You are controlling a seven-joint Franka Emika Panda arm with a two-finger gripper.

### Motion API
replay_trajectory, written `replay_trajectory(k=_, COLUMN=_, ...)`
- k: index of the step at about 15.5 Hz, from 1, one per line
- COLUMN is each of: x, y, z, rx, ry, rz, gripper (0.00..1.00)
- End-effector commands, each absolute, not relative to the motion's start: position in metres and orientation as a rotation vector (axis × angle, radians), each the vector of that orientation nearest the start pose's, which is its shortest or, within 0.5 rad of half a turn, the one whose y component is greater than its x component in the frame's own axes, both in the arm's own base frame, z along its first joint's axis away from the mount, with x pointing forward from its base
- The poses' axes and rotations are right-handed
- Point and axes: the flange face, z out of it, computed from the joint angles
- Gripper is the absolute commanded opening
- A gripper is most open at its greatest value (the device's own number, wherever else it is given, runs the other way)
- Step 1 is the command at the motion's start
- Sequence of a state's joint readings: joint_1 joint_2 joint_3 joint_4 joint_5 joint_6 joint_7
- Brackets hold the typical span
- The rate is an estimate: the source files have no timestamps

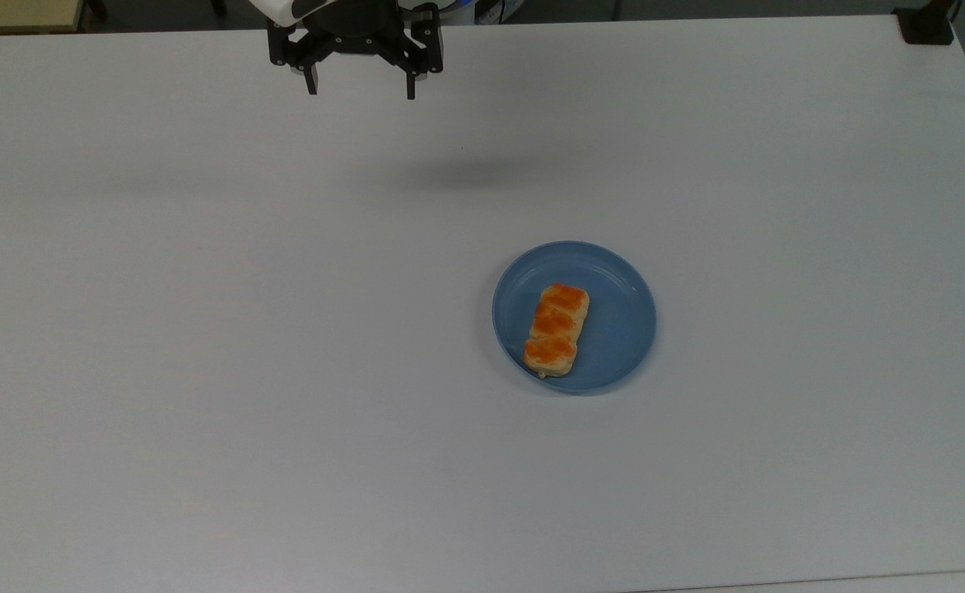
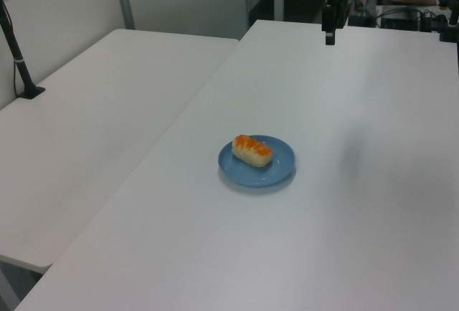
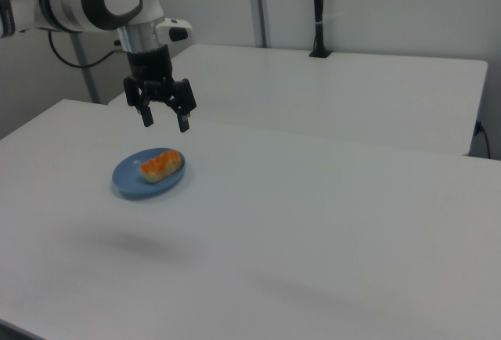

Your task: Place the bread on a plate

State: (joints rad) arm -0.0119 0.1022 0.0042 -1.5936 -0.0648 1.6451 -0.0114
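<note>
The bread (image 1: 557, 329), pale yellow with three orange-brown bumps, lies inside the round blue plate (image 1: 618, 317) on the white table. It rests left of the plate's middle in the top view. My gripper (image 1: 361, 91) hangs open and empty, high over the table near the far edge, well to the top view's upper left of the plate. In the left view the gripper (image 2: 329, 37) is far behind the plate (image 2: 281, 168) and bread (image 2: 252, 150). In the right view the open gripper (image 3: 165, 124) appears above the bread (image 3: 162, 164) and plate (image 3: 127, 180), not touching them.
A black clamp (image 1: 927, 25) sits at the table's far right corner in the top view. A second white table (image 2: 107, 110) adjoins on the left view's left, with a black post (image 2: 18, 60). Wide bare tabletop (image 1: 244, 371) surrounds the plate.
</note>
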Motion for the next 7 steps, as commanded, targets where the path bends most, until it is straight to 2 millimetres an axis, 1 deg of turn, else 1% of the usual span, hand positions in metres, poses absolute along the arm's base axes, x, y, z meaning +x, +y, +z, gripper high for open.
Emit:
replay_trajectory(k=1, x=0.5798, y=-0.0210, z=0.5667, rx=-3.157, ry=-0.031, rz=0.079, gripper=1.00)
replay_trajectory(k=2, x=0.5799, y=-0.0219, z=0.5674, rx=-3.157, ry=-0.031, rz=0.076, gripper=1.00)
replay_trajectory(k=4, x=0.5791, y=-0.0299, z=0.5714, rx=-3.162, ry=-0.020, rz=0.065, gripper=1.00)
replay_trajectory(k=5, x=0.5771, y=-0.0283, z=0.5750, rx=-3.162, ry=-0.022, rz=0.057, gripper=1.00)
replay_trajectory(k=7, x=0.5739, y=-0.0282, z=0.5759, rx=-3.160, ry=-0.017, rz=0.074, gripper=1.00)
